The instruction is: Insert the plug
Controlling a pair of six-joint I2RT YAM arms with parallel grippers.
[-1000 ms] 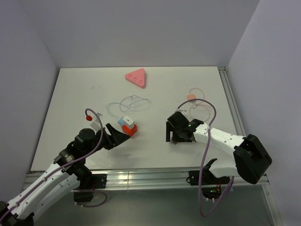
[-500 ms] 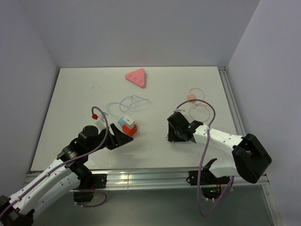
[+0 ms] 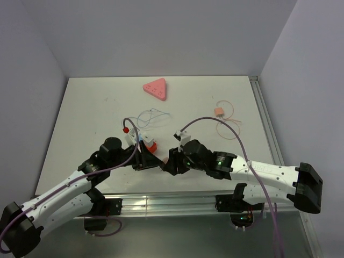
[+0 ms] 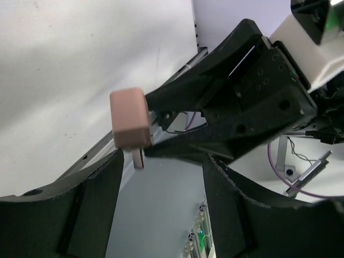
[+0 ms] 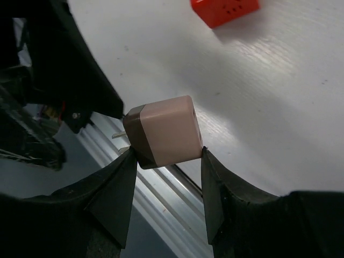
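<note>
Right gripper (image 5: 165, 157) clamping partway shut on pinkish plug (image 5: 167, 130), hovering just right of red socket block (image 5: 224, 11), toward arm bases. Prongs (image 5: 118, 135) pointing away from red socket block, toward left gripper (image 4: 161, 180), which is gaping empty and sitting nearer block. Plug likely needing turn or handover before insertion.

we've got the triangular block (image 3: 156, 88) at back centre of the table (image 3: 86, 123), small connector (image 3: 219, 111) toward the right, cube (image 3: 149, 145) front centre, plug (image 5: 164, 130) just right of it, in the right gripper (image 5: 166, 154).
</note>
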